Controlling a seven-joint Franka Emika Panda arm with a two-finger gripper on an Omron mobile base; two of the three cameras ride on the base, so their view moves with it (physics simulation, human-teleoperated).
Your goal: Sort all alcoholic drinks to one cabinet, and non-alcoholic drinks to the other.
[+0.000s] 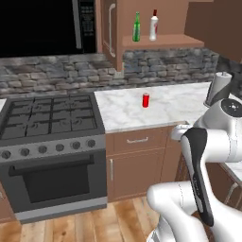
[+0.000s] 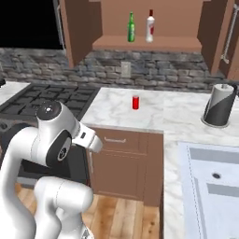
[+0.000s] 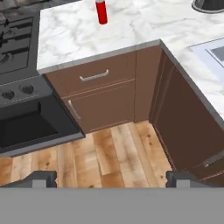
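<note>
Up on the open cabinet [image 2: 144, 44] shelf, the green bottle [image 2: 131, 27] and the white bottle [image 2: 150, 26] stand side by side, just apart. Down below, the red can [image 1: 145, 99] sits upright, alone on the marble counter [image 1: 179, 106]. Meanwhile the gripper [image 3: 111, 178] hangs over the wooden floor [image 3: 109, 153], fingers spread wide, holding nothing.

Can [image 1: 145, 99] stood alone on tabletop [image 1: 175, 106], right of stove [image 1: 49, 118]. Two bottles [image 1: 136, 27] sat side by side on open cabinet [image 1: 158, 41] shelf above and behind it. Towel roll [image 2: 219, 105] at tabletop's right, sink [image 2: 212, 182] before it.
</note>
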